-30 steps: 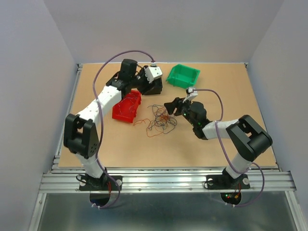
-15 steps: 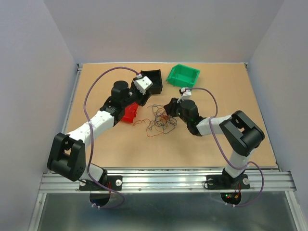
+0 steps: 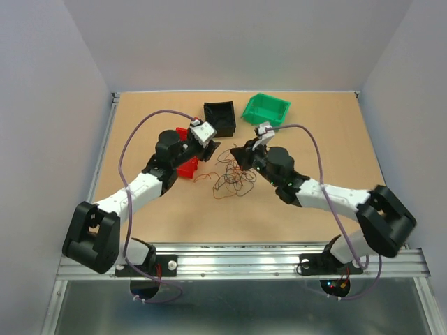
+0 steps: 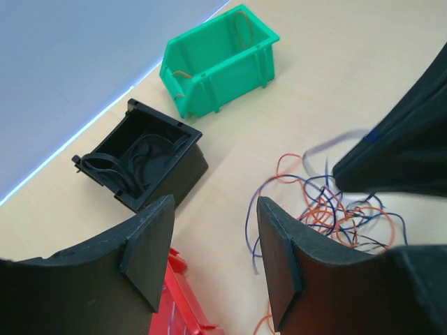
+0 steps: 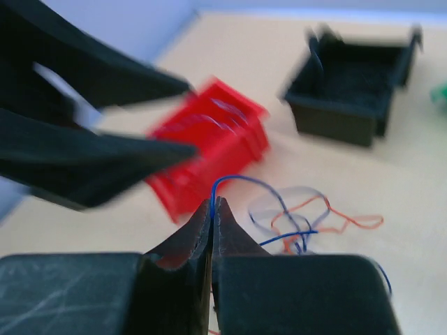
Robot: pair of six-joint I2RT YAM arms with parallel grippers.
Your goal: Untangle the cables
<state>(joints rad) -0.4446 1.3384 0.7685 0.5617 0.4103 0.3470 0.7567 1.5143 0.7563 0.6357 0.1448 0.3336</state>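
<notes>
White-and-black arms (image 3: pixel 134 191), lavender cables (image 3: pixel 123 158)

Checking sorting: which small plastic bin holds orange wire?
The green plastic bin: orange wire along its inner wall. The black plastic bin holds dark wires.

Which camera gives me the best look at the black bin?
The left wrist view: the black bin is close and sharp there, with its open inside in full view. The top view shows it whole but small. The right wrist view shows it blurred in the background.
</notes>
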